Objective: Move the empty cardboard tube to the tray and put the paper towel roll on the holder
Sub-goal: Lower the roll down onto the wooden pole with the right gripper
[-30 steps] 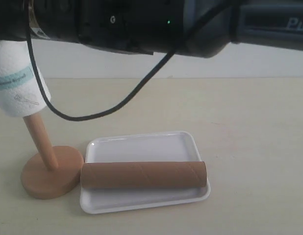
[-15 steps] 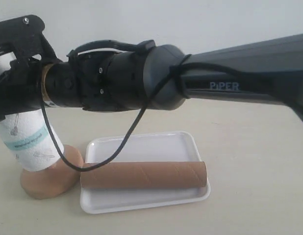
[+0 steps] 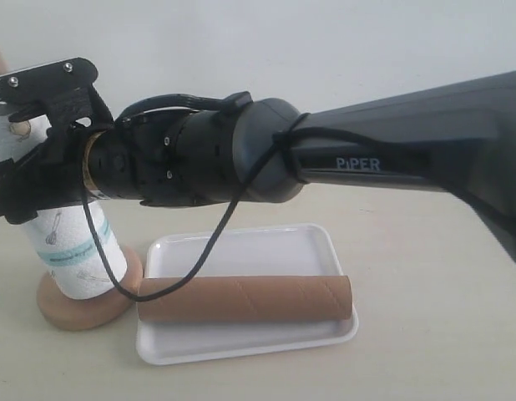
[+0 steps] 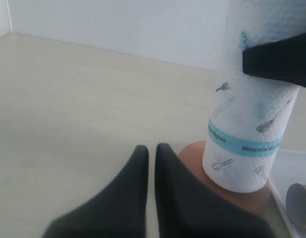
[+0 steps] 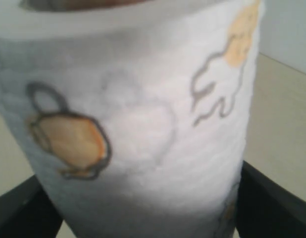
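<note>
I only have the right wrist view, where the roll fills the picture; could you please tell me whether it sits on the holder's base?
Observer: Yes, the roll stands with its lower end on the base, a little tilted.
Operator: Thank you. Where is the tube?
Observer: The tube lies lengthwise across the tray.
Operator: And the left gripper?
Observer: The left gripper is shut and empty, beside the base.

Up close, we see the roll (image 5: 143, 124) only as a blur. The holder (image 3: 68, 313) has most of its post hidden inside the roll. The frame edge crops the tube (image 4: 299, 204).
</note>
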Motion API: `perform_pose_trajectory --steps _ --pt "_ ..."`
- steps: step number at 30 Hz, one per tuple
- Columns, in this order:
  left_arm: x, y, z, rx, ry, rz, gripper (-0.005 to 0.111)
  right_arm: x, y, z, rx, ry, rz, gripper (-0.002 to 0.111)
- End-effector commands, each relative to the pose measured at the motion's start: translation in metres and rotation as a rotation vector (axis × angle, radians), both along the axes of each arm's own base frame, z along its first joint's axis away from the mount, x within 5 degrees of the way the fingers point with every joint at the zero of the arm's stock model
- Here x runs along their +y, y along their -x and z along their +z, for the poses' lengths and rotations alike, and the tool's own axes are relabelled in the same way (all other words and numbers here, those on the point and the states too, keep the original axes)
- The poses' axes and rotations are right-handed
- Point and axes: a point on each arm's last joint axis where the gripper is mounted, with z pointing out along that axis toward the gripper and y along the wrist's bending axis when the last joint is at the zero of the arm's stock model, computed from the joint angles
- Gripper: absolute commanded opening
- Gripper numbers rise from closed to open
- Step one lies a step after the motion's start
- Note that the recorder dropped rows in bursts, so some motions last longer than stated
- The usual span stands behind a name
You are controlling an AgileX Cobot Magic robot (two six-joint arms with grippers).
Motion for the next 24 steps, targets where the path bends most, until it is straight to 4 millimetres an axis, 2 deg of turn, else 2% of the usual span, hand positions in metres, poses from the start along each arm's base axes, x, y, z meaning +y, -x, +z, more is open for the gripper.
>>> perform_pose_trajectory --steps 1,4,6,8,14,21,24 --pt "0.000 0.000 -0.001 -0.003 -0.007 0.000 0.005 -0.003 -0.002 0.004 0.007 0.005 -0.046 0.001" --pt "0.000 0.000 -0.001 -0.003 -0.007 0.000 0.005 -0.003 -0.002 0.004 0.007 0.005 -0.046 0.002" --pt "0.000 0.000 -0.001 -0.003 -0.007 0.000 0.005 -0.003 -0.002 0.004 0.007 0.005 -0.046 0.010" --pt "0.000 0.000 -0.001 -0.003 -0.007 0.000 0.005 -0.003 -0.002 0.004 0.007 0.004 -0.044 0.026" --pt "0.000 0.000 -0.001 -0.003 -0.007 0.000 0.005 -0.003 -0.002 0.004 0.014 0.001 -0.051 0.105" --pt "0.000 0.000 -0.001 -0.003 -0.007 0.000 0.005 -0.003 -0.002 0.006 0.000 0.005 -0.046 0.104" --pt "0.000 0.000 -0.001 -0.003 -0.007 0.000 0.005 -0.006 -0.001 0.018 -0.041 0.004 -0.034 0.104"
